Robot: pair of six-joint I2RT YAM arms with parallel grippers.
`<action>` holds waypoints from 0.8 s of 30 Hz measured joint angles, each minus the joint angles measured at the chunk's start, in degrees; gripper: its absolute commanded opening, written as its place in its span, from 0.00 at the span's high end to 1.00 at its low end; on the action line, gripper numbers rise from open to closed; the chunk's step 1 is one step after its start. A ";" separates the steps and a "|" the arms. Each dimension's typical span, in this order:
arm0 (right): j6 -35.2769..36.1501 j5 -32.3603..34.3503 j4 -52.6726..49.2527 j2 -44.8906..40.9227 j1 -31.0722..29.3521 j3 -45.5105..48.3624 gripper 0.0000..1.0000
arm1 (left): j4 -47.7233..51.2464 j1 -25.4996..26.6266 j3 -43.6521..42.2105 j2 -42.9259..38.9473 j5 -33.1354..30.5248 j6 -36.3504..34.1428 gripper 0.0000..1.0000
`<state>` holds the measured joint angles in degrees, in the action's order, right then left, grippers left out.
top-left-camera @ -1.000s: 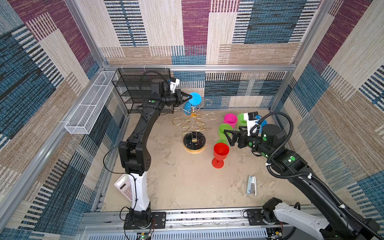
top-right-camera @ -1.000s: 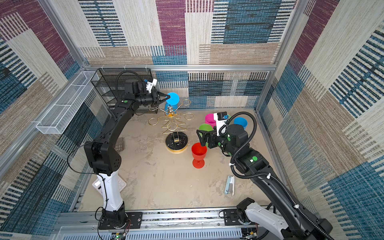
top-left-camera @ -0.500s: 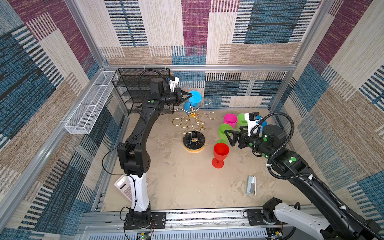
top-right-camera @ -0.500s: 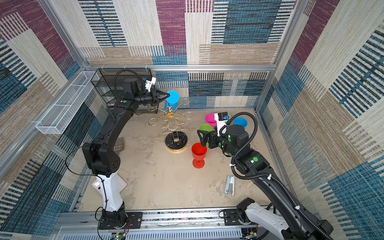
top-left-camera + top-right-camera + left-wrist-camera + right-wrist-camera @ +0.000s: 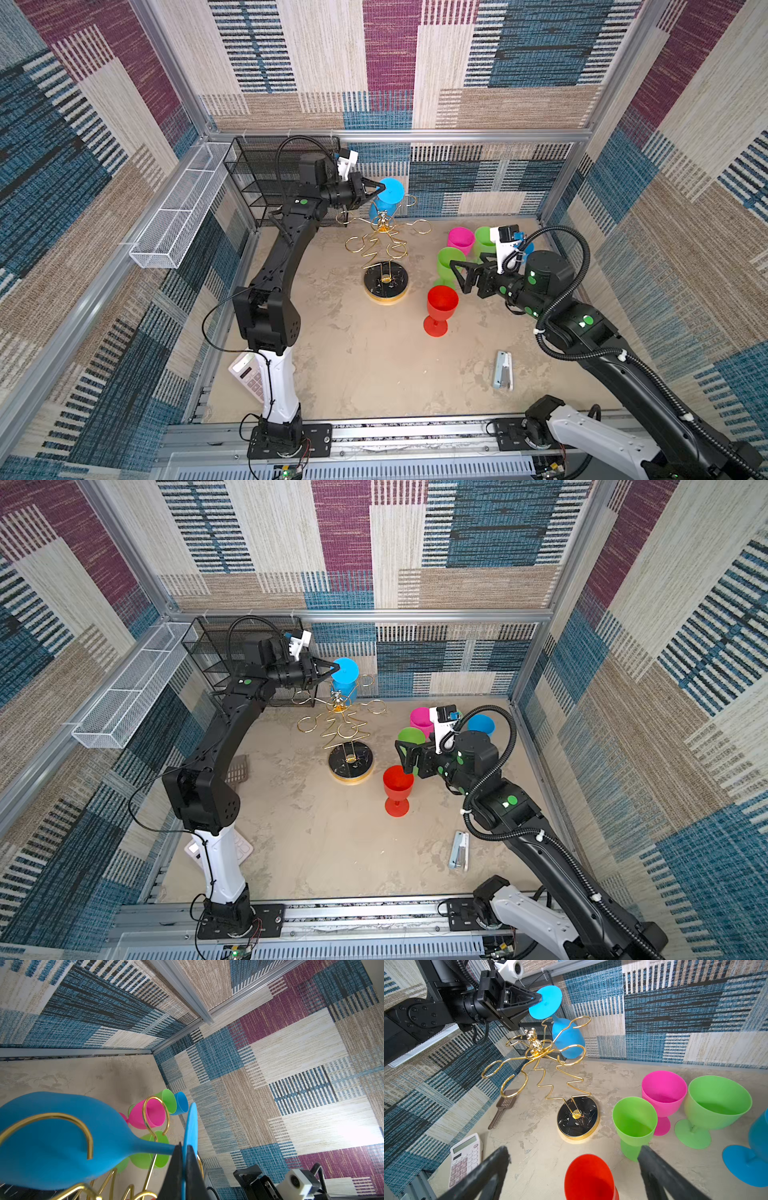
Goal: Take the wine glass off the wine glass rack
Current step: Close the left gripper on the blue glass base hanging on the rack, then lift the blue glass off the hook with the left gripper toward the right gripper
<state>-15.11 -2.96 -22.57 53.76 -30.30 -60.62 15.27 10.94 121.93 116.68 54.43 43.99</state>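
Observation:
A blue wine glass (image 5: 568, 1036) hangs bowl down and tilted among the upper arms of the gold wine glass rack (image 5: 577, 1118), at the back in both top views (image 5: 380, 210) (image 5: 345, 683). My left gripper (image 5: 380, 189) (image 5: 182, 1153) is shut on the edge of the glass's round foot (image 5: 190, 1126), above the rings. The rack's black marbled base (image 5: 385, 284) stands on the table. My right gripper (image 5: 457, 277) (image 5: 573, 1150) is open high above a red glass (image 5: 588, 1176) standing upright on the table, with nothing between its fingers.
Green (image 5: 449, 259), pink (image 5: 460, 239), green (image 5: 484, 241) and blue (image 5: 481, 725) glasses stand at the back right. A calculator (image 5: 247, 376) and a brown spatula (image 5: 504, 1105) lie left. A black mesh shelf (image 5: 257, 178) and a white wire basket (image 5: 178, 212) line the left wall.
My left gripper has risen slightly with the blue glass's foot, still shut on it, and the glass has barely moved. The right arm has stayed still.

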 measured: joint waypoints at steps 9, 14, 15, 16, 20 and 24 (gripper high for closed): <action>0.00 0.17 -0.02 -0.22 0.00 0.39 0.01 | -1.75 0.22 0.37 0.22 -0.04 1.09 1.00; 0.00 0.46 -0.02 -0.63 0.00 0.70 0.01 | -7.65 0.37 -0.39 0.20 -0.02 3.93 1.00; 0.00 0.52 -0.02 -0.81 0.00 0.70 0.01 | -9.29 0.33 -0.68 0.20 -0.07 4.59 1.00; 0.00 0.55 -0.02 -0.96 0.00 0.70 0.01 | -10.49 0.33 -0.81 0.20 -0.09 5.42 1.00; 0.22 0.61 -0.02 -1.49 0.00 0.70 0.01 | -16.39 0.20 -0.98 0.22 -0.04 8.39 1.00; 0.44 0.66 0.00 -1.70 0.00 0.70 0.01 | -20.74 0.22 -1.31 0.22 -0.04 10.01 1.00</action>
<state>-14.68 -2.31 -22.57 52.05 -30.30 -59.92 -5.48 11.16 120.62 116.90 54.39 54.00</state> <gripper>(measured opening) 0.992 0.065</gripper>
